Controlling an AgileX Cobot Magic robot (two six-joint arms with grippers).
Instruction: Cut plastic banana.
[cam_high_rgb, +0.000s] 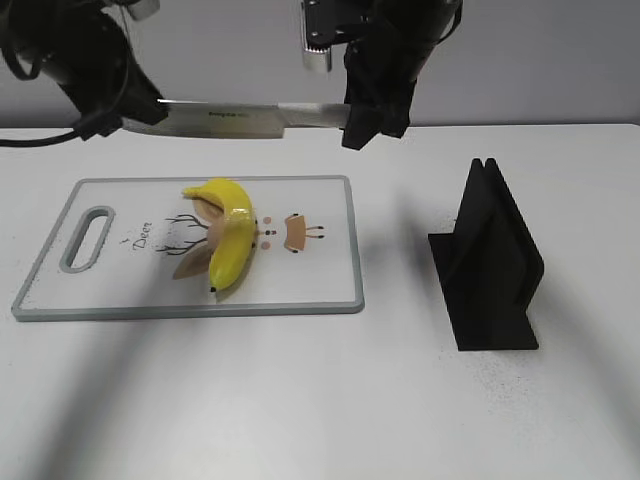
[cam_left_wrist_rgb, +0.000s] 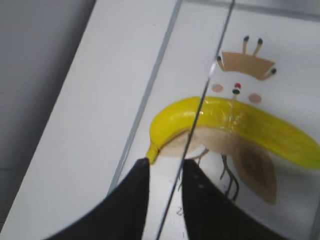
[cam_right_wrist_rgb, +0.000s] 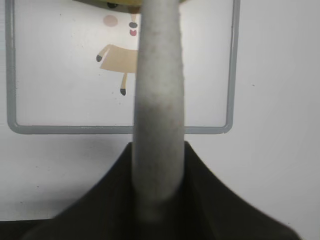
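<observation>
A yellow plastic banana (cam_high_rgb: 232, 235) lies on a white cutting board (cam_high_rgb: 320, 290) printed with a deer. A knife (cam_high_rgb: 230, 118) hangs level above the board's far edge. My right gripper (cam_high_rgb: 365, 125) is shut on its grey handle (cam_right_wrist_rgb: 157, 100). My left gripper (cam_high_rgb: 105, 122) is at the blade's tip. In the left wrist view its jaws (cam_left_wrist_rgb: 164, 167) straddle the thin blade (cam_left_wrist_rgb: 198, 107) with a gap on the left side, above the banana's (cam_left_wrist_rgb: 235, 122) stem end.
A black knife stand (cam_high_rgb: 490, 265) stands on the white table to the right of the board. The board's handle slot (cam_high_rgb: 88, 240) is at its left end. The board's grey rim (cam_right_wrist_rgb: 120, 129) shows below the right gripper.
</observation>
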